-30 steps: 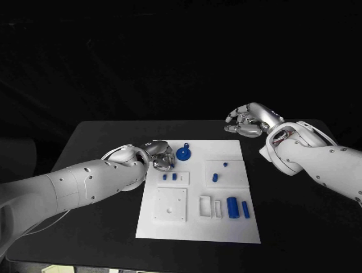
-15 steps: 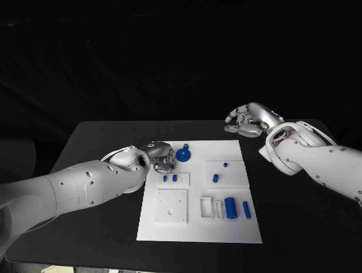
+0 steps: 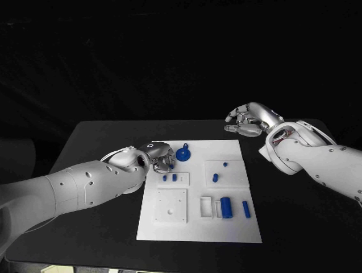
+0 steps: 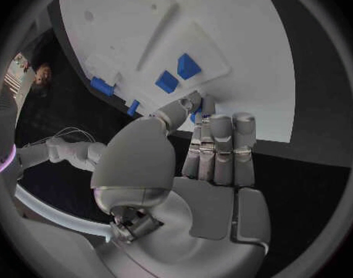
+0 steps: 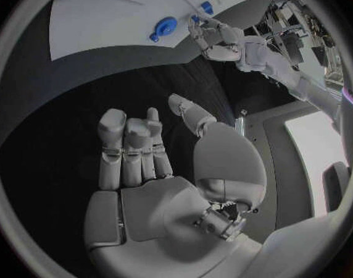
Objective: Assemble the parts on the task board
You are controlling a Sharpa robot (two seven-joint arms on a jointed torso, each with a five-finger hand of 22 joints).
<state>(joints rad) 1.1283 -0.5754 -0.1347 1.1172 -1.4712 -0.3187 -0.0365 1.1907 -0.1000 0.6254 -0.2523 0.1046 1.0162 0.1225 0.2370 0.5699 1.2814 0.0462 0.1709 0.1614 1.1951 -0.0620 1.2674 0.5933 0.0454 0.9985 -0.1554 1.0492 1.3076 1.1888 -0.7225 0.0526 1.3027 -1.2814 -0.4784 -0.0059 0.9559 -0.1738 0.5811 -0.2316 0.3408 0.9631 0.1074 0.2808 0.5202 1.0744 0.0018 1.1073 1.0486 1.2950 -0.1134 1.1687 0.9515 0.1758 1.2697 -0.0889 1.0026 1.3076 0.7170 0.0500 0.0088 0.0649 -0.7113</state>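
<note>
Beside the round blue part [image 3: 183, 154], the left hand [image 3: 158, 160] hovers with fingers apart, empty; right hand [image 3: 250, 120] curled partly open, empty

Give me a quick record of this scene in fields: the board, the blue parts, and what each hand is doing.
surface: black table
task board: white plate in the middle of the table
blue parts: round piece with a tab near the board's far edge; two small blocks; two cylinders near the front right
left hand: at the board's left edge, beside the round piece, holding nothing visible
right hand: raised off the board beyond its far right corner, fingers curled, nothing in it
</note>
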